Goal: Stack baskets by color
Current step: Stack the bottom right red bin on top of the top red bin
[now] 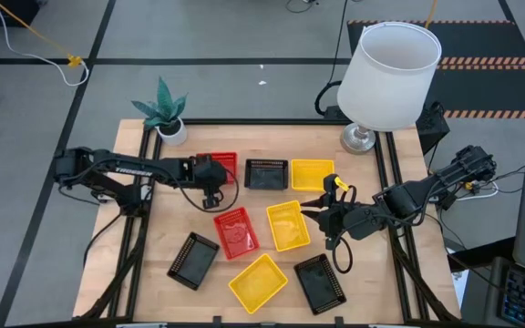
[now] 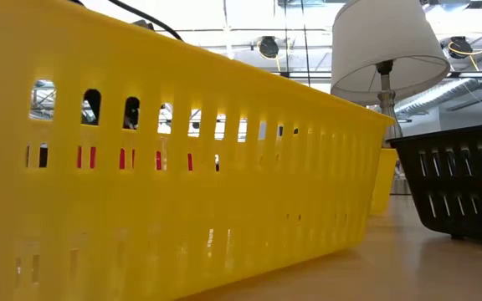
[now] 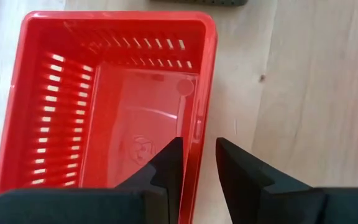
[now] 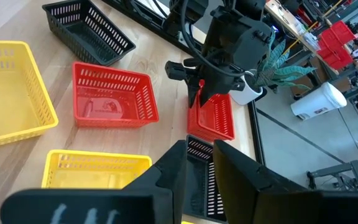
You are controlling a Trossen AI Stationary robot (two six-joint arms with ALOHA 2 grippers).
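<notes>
Of two red baskets, one [image 1: 219, 164] sits flat at the far left of the table and the other [image 1: 235, 230] lies in the middle. My left gripper [image 3: 197, 146] is shut on the near long wall of the far one. Three yellow baskets [image 1: 312, 173], [image 1: 288, 225], [image 1: 257, 282] and three black ones [image 1: 266, 173], [image 1: 193, 260], [image 1: 320, 282] lie singly about the table. My right gripper [image 1: 320, 210] hangs raised beside the middle yellow basket, nearly shut, with nothing between its fingers. My left gripper has the red basket's near long wall [image 3: 205, 121], close to its left end, between its two fingers, one finger [image 3: 173, 158] inside the basket and one [image 3: 232, 158] outside. The fingers come slanting down from the table's left. The basket sits flat on the table.
A white lamp [image 1: 388, 77] stands at the far right corner and a potted plant [image 1: 164, 114] at the far left. In the low view a yellow basket [image 2: 182, 167] fills most of the picture, with a black one [image 2: 467, 184] at the right.
</notes>
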